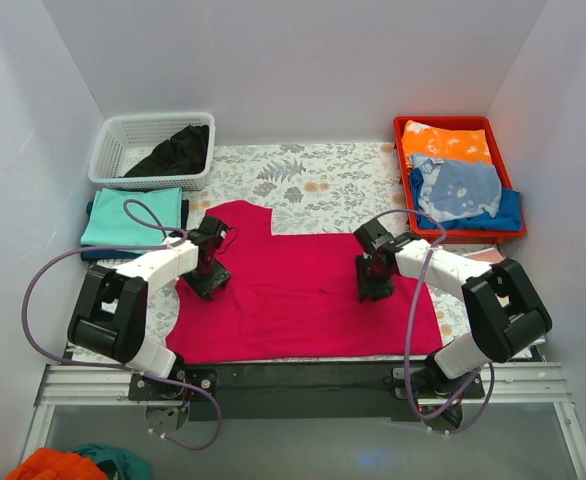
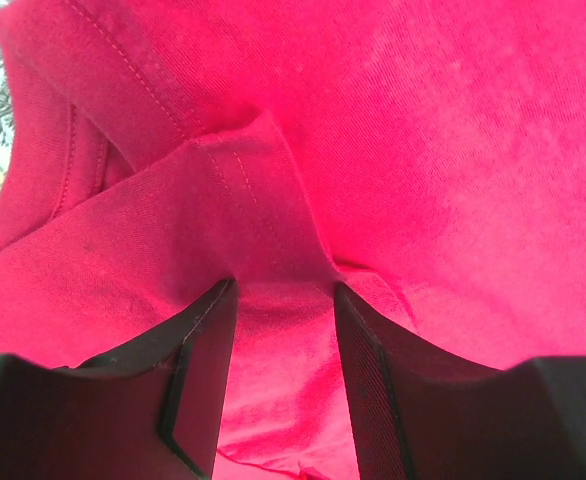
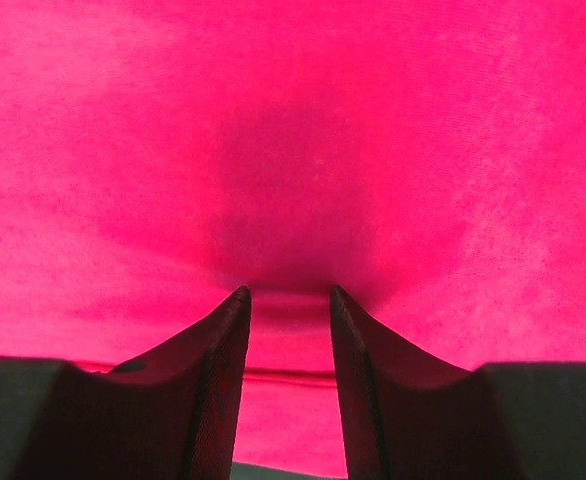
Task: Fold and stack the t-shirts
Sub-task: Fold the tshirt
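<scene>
Plainly, the left gripper has its jaws part open over a raised fold of the red t-shirt. The cloth tents up into the gap, and a stitched sleeve hem lies folded over just beyond the tips. The right gripper looks much the same, its jaws narrowed over the red cloth with nothing caught between them, and a seam line running across lower down. Both arms reach onto the shirt from their own sides, the left one near the collar end.

Seen from above, the red t-shirt lies spread over the middle of the flowered table, mostly flat, with an uneven stepped far edge. I judge its folding as under way: the body is folded in half lengthwise, with the sleeves together on the far side.

To the left, a teal t-shirt lies folded on something dark, which looks like the start of the stack. A black t-shirt sits crumpled in the white basket, so it is likely yet to be folded. At the far right a red tray holds orange and blue clothes.
</scene>
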Controlling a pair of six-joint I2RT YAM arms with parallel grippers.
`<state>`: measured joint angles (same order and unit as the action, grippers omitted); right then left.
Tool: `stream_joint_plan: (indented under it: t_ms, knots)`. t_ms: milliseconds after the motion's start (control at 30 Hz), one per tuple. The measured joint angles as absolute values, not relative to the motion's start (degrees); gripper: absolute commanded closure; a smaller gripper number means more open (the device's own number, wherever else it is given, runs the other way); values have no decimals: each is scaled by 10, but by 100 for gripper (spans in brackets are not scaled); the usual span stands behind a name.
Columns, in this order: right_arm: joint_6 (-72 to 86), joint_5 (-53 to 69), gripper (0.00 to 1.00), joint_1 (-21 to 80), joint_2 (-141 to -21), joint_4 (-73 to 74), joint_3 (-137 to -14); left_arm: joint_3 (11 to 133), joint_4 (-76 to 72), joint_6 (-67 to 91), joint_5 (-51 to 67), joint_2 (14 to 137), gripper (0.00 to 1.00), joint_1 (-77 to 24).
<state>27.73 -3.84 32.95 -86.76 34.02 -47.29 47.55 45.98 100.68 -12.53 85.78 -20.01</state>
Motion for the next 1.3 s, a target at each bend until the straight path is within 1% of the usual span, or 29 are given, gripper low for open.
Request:
stream_joint_plan:
  t_ms: [167, 367, 500, 633, 733, 933, 1000, 1300]
  knots:
    - [300, -45, 56, 336, -840, 399, -452, 514, 500, 990, -139, 861, 55, -203]
    - [311, -83, 55, 338, -824, 466, -477, 686, 504, 935, -186, 901, 53, -197]
    - [313, -116, 55, 338, -824, 470, -535, 788, 463, 903, -197, 980, 55, -177]
    - [313, -133, 55, 338, -827, 469, -576, 859, 435, 883, -203, 1080, 57, -155]
    - [313, -140, 55, 338, -830, 469, -581, 922, 406, 864, -205, 1169, 57, -143]
    - [313, -151, 55, 338, -830, 471, -581, 1049, 400, 835, -206, 1295, 57, -136]
    - [314, -153, 55, 338, -830, 471, -580, 1065, 400, 829, -206, 1310, 57, -134]
    - [318, -158, 55, 338, -833, 472, -578, 1051, 404, 814, -202, 1306, 58, -130]
